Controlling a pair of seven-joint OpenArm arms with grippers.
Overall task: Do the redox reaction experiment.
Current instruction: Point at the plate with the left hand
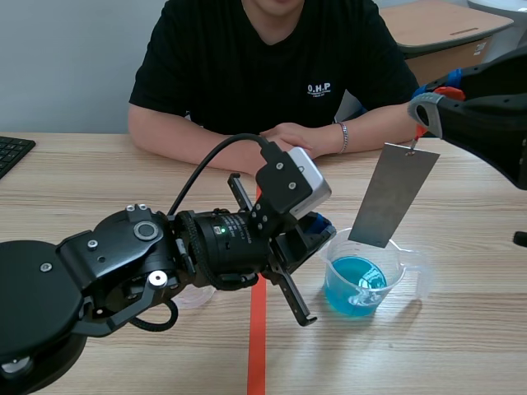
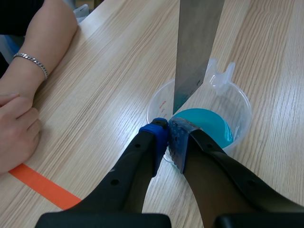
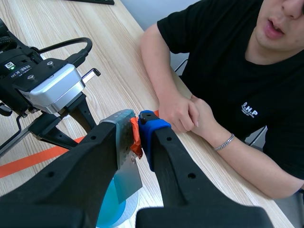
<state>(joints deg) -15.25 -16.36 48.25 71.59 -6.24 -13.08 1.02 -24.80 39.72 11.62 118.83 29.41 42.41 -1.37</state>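
Left gripper (image 2: 170,130): clamped on the rim of the clear plastic beaker (image 2: 156,102), with the thin wall pinched between its two pads. One pad sits over the inside and the blue one is on the outside.

Clear plastic beaker: standing upright on the light wooden table (image 1: 82,189), right at the left gripper's fingertips. Its handle is on the side away from that gripper.

Blue liquid (image 2: 209,124): a shallow pool in the bottom of the beaker, just ahead of the left gripper's pads.

Right gripper (image 3: 137,126): up in the air, squeezed tight on a small orange-red tab (image 3: 136,140) at the top of the flat grey metal strip (image 3: 127,178).

Flat grey metal strip: hangs down from the right gripper, tilted – its lower end is inside the beaker's mouth, just ahead of the left gripper. I can't tell if it touches the liquid.

Arms: the left one lies low across the table, the right one comes in high.

Person in a black T-shirt (image 1: 272,66): sits across the table with hands (image 1: 288,136) folded on the wood, well beyond the left gripper. There's a silver bracelet (image 1: 342,137) on one wrist.

Orange-red tape line (image 1: 257,346): runs along the table under the left arm, beside the beaker.

Black keyboard (image 1: 12,152): just a corner of it, far off past the left arm.
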